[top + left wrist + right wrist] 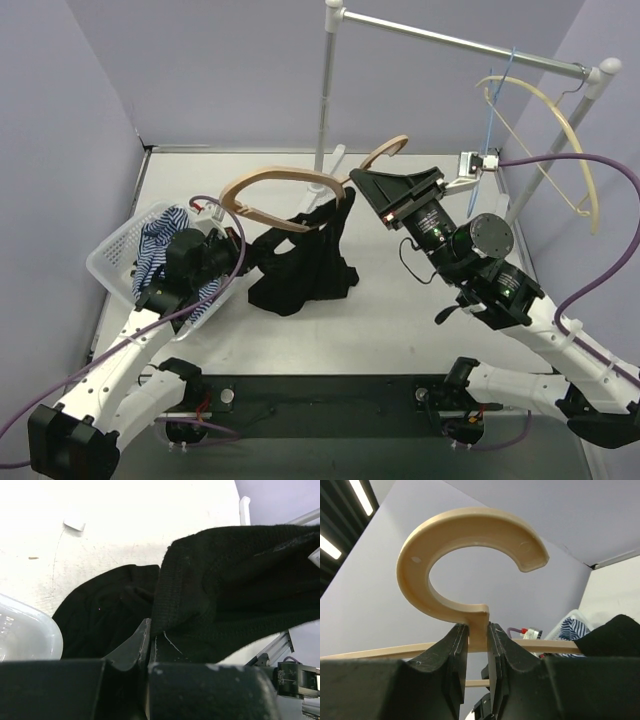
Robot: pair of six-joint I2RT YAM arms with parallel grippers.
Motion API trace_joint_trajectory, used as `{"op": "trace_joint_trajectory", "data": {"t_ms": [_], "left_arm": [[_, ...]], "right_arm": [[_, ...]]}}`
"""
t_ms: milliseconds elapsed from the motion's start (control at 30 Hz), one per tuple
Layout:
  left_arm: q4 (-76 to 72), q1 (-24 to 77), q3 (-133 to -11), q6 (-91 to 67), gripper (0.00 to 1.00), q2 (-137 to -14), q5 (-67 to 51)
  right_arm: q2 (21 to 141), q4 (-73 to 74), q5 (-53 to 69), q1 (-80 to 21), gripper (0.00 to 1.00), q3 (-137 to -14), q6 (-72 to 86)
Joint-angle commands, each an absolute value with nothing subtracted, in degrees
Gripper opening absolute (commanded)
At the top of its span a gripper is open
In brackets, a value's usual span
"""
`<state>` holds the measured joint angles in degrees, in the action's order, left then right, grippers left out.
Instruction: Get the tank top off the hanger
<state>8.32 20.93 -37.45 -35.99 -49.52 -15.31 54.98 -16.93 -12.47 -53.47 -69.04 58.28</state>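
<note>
A black tank top (pixel 305 265) hangs from a tan plastic hanger (pixel 285 180) and trails onto the table. One strap still sits over the hanger's right shoulder. My right gripper (pixel 358 178) is shut on the neck of the hanger below its hook (pixel 470 545), holding it above the table; the wrist view shows the jaws clamping the stem (pixel 479 630). My left gripper (pixel 255 250) is shut on the black fabric (pixel 225 590) at the top's left edge, pulling it taut; the pinch point (pixel 149 635) shows in the left wrist view.
A white laundry basket (pixel 115 255) with striped clothing (pixel 160 240) stands at the left, right by my left arm. A clothes rack (pixel 460 45) stands at the back with a pale yellow hanger (pixel 560 130) on its right end. Walls close in on both sides.
</note>
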Motion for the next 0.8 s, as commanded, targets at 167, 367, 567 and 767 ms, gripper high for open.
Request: {"op": "trace_joint_trajectory", "data": {"t_ms": [167,367,567,767], "left_arm": [[7.91,23.64,-40.95,-31.91,0.00,-50.45,-7.04],[4.49,26.71,-37.97,-34.71,0.00,-52.29,-6.95],[0.79,30.57,-37.71,-35.42,0.00,-56.77,-9.84],[0.88,33.13,-37.71,-35.68,0.00,-58.36,-6.77]], "right_arm": [[46.15,-6.42,-15.55,-54.05,0.00,-62.59,61.52],[41.49,-24.14,-18.71,-54.40,0.00,-49.68,67.40],[46.40,-35.05,-22.85,-58.36,0.00,-46.06,69.08],[49.57,-37.19,-19.69,-58.54,0.00,-48.94,70.22]]}}
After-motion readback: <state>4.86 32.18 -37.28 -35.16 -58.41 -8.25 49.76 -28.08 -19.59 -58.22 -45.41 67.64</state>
